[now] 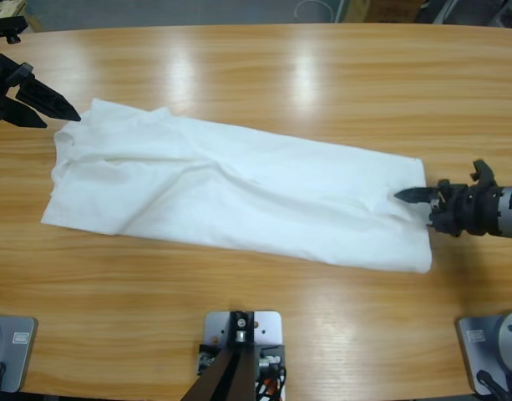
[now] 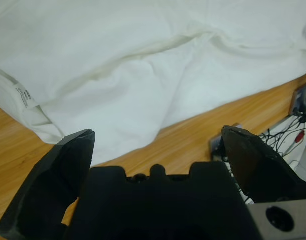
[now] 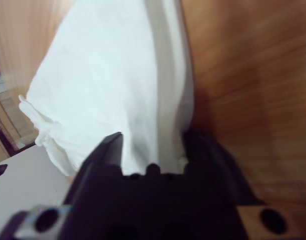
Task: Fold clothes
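Note:
The white T-shirt (image 1: 239,188), folded into a long band, lies slantwise across the wooden table (image 1: 322,75). My left gripper (image 1: 62,119) hovers open just off the shirt's upper left corner. In the left wrist view its jaws (image 2: 157,134) stand wide apart with nothing between them, and the T-shirt (image 2: 143,60) with a small sewn label (image 2: 23,95) fills the space ahead. My right gripper (image 1: 403,195) sits at the shirt's right end, where creases run to its tip. In the right wrist view the gripper (image 3: 153,137) has the cloth of the T-shirt (image 3: 113,75) between its jaws.
Bare table top lies all around the shirt, widest along the far side (image 1: 264,67) and the near side (image 1: 139,292). Cables and rig parts (image 2: 300,115) show past the table edge in the left wrist view.

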You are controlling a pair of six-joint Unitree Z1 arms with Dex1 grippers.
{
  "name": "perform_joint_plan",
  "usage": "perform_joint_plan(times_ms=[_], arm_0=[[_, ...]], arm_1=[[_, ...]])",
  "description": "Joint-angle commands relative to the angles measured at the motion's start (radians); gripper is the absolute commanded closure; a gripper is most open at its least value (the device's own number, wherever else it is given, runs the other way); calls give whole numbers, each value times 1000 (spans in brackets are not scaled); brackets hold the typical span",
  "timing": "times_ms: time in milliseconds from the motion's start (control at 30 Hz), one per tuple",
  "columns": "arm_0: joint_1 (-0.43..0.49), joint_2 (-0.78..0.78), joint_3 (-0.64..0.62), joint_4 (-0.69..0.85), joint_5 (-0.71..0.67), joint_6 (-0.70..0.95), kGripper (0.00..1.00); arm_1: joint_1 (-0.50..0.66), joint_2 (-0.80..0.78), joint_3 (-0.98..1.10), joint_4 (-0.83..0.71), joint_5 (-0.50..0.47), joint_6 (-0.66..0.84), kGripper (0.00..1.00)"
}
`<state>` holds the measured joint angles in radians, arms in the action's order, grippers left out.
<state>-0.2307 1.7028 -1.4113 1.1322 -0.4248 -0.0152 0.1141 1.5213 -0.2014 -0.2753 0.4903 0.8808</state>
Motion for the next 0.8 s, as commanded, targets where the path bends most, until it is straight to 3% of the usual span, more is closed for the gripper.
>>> perform_joint_plan(times_ms=[33, 433, 667, 800], arm_0=[[-7, 4, 21, 12, 23, -6, 4], [-7, 17, 20, 12, 23, -6, 4], [-7, 24, 20, 12, 22, -6, 4], [-7, 30, 18, 12, 22, -5, 4]], arm_1=[[26, 57, 48, 13, -14, 14, 1000], [32, 62, -4, -1, 36, -9, 1000], [-83, 184, -109, 25, 89, -114, 1000], [-126, 202, -248, 157, 88, -194, 1000]])
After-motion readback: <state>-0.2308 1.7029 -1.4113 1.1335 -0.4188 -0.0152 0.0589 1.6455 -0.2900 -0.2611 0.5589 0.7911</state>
